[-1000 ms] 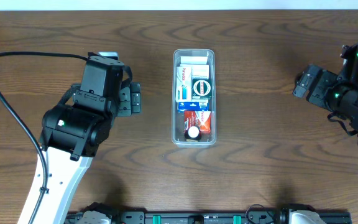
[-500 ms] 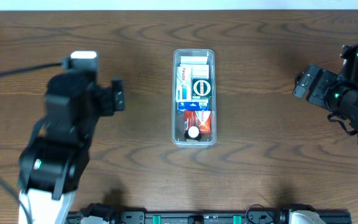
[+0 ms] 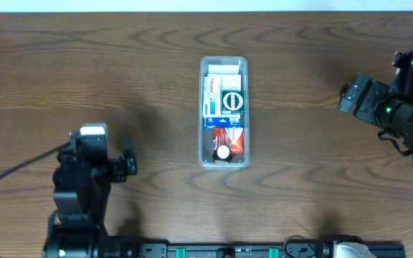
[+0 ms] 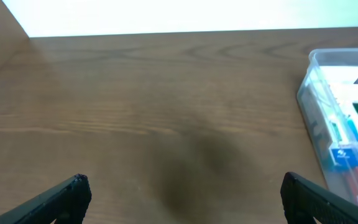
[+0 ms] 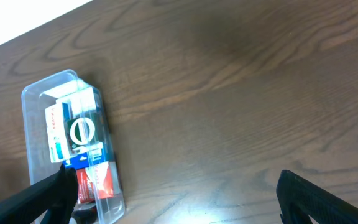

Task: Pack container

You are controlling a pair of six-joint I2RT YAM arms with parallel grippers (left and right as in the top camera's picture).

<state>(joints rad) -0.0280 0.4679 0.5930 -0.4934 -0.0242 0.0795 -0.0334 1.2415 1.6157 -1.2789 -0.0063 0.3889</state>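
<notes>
The container [image 3: 201, 115], a long clear plastic tub, stands at the table's middle, filled with several small boxes in white, green, blue and red and a small white-capped item. It also shows in the left wrist view [image 4: 309, 102] and the right wrist view [image 5: 33, 93]. My left gripper [image 3: 127, 166] is open and empty at the front left, well away from the container; its fingertips frame bare wood [image 4: 182, 193]. My right gripper [image 3: 348, 95] is open and empty at the right edge, above bare wood [image 5: 176, 196].
The table is dark brown wood. Its far edge meets a white surface at the top [image 3: 206, 6]. A black rail [image 3: 228, 251] runs along the front edge.
My left arm has pulled back from beside the container toward the front left corner of the table. The right arm and the container have not moved.
</notes>
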